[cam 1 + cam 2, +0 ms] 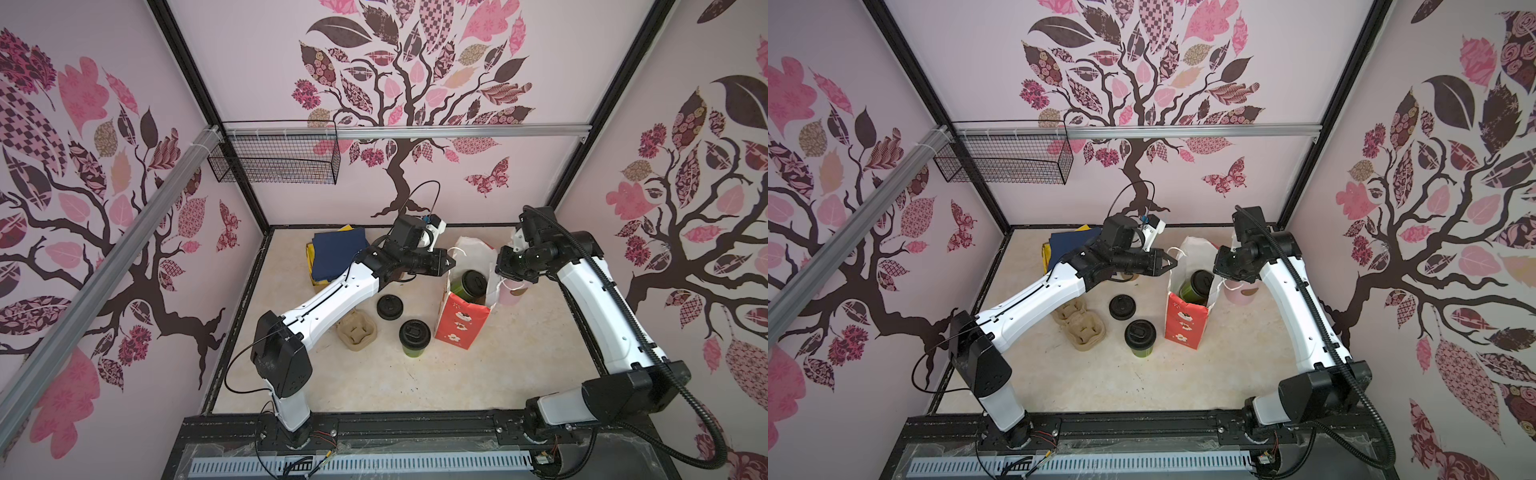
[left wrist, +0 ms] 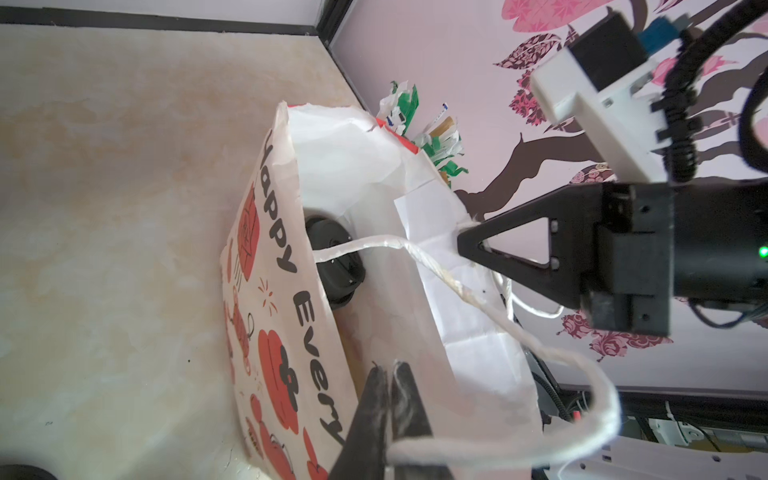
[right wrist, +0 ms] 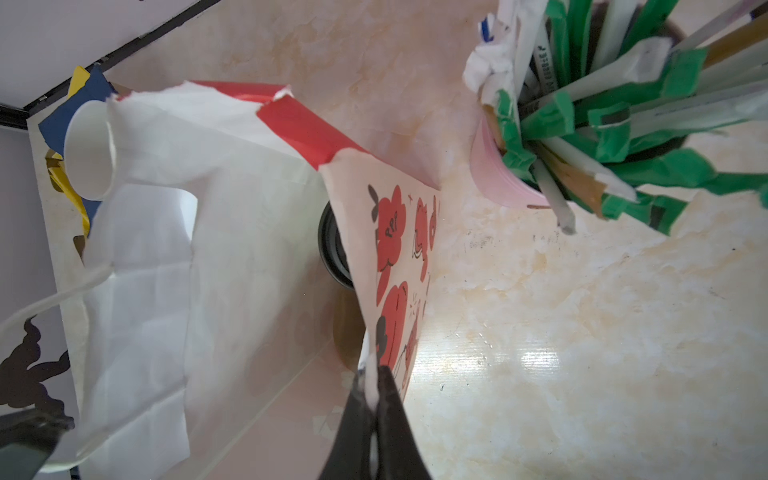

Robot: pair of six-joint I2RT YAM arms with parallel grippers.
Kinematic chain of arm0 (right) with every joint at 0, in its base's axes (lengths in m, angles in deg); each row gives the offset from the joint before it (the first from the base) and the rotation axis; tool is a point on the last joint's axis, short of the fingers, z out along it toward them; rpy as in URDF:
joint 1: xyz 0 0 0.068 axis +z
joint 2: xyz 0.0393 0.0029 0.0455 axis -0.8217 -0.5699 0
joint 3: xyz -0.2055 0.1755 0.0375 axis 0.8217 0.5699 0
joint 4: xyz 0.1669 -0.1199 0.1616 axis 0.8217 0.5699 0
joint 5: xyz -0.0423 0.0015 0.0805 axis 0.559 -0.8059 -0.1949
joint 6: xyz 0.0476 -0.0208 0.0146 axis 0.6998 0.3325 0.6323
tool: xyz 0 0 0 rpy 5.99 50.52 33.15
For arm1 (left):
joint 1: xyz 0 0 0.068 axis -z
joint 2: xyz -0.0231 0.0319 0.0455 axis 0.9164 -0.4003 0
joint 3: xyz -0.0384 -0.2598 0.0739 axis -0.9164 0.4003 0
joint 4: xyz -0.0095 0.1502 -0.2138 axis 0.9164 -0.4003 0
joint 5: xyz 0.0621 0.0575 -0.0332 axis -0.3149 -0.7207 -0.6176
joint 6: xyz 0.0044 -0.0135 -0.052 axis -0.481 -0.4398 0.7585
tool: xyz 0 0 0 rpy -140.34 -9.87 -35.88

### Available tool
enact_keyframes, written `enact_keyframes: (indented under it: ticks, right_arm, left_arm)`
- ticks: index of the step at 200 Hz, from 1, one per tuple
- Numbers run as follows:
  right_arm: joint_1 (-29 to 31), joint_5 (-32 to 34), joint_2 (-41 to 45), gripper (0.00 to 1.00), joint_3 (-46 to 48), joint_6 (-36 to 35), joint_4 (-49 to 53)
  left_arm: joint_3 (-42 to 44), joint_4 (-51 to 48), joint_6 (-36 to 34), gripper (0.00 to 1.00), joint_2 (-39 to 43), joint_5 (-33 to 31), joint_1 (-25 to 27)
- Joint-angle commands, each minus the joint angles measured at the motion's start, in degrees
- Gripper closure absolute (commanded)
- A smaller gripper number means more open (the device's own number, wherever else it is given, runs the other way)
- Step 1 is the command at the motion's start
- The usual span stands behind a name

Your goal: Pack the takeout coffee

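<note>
While left tool [image 2: 388, 370] and right tool [image 3: 374, 370] clamp its handles [image 2: 374, 240], bag [image 2: 282, 291] stands open

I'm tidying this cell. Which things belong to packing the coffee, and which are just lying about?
In the job: lidded green cup in the bag; lidded green cup on the table; paper bag, gripped by the left pincer and right pincer.
Lying about: loose black lid; cup carrier; napkins; pink cup of straws; wire basket.

Beige tabletop [image 1: 519, 353], paper bag [image 1: 459, 320], green cup [image 1: 414, 337], loose lid [image 1: 390, 306], carrier [image 1: 356, 332]
</note>
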Motion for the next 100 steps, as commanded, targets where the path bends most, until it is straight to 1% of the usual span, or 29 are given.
enact_keyframes:
  ticks: [1,19,35,45,58,64,75,87,88,98,100]
  right_arm:
    - [-0.25,0.29,-1.63,1.00,-2.45,-2.07,0.31]
    - [-0.24,0.60,-2.17,1.00,-2.61,-2.62,0.49]
    - [-0.33,1.07,-2.17,1.00,-2.59,-2.88,0.62]
    - [-0.33,1.33,-2.15,1.00,-2.67,-3.10,0.79]
    - [-0.31,1.84,-2.21,0.99,-2.49,-3.51,1.12]
    - [-0.31,2.08,-2.02,0.95,-2.44,-3.73,1.31]
    - [-0.32,2.47,-1.62,0.79,-2.27,-3.98,1.74]
    - [-0.33,2.55,-0.84,0.65,-2.31,-4.01,2.00]
    - [-0.33,2.56,-0.73,0.64,-2.31,-4.03,2.06]
    - [-0.33,2.32,0.40,0.52,-2.52,-4.03,2.24]
    - [-0.29,2.18,0.66,0.51,-2.56,-4.10,2.21]
  left_arm:
    - [1.67,0.67,0.15,0.89,1.41,0.11,0.05]
    - [1.78,0.15,-0.04,0.89,1.35,0.42,0.06]
    - [1.91,-0.28,-0.19,0.85,1.46,0.42,0.06]
    - [1.97,-0.48,-0.33,0.80,1.66,0.41,0.06]
    - [1.75,-0.78,-0.79,0.70,2.22,-0.24,-0.03]
    - [1.66,-0.89,-0.97,0.65,2.46,-0.47,-0.02]
    - [1.33,-1.31,-1.54,0.54,3.07,-0.75,-0.12]
    - [1.21,-1.90,-2.52,0.45,4.02,-1.14,-0.46]
    - [1.30,-1.94,-2.59,0.43,4.10,-1.14,-0.46]
    - [1.58,-2.37,-3.86,0.36,5.41,-1.74,-0.85]
    - [1.61,-2.40,-4.13,0.35,5.69,-1.91,-0.89]
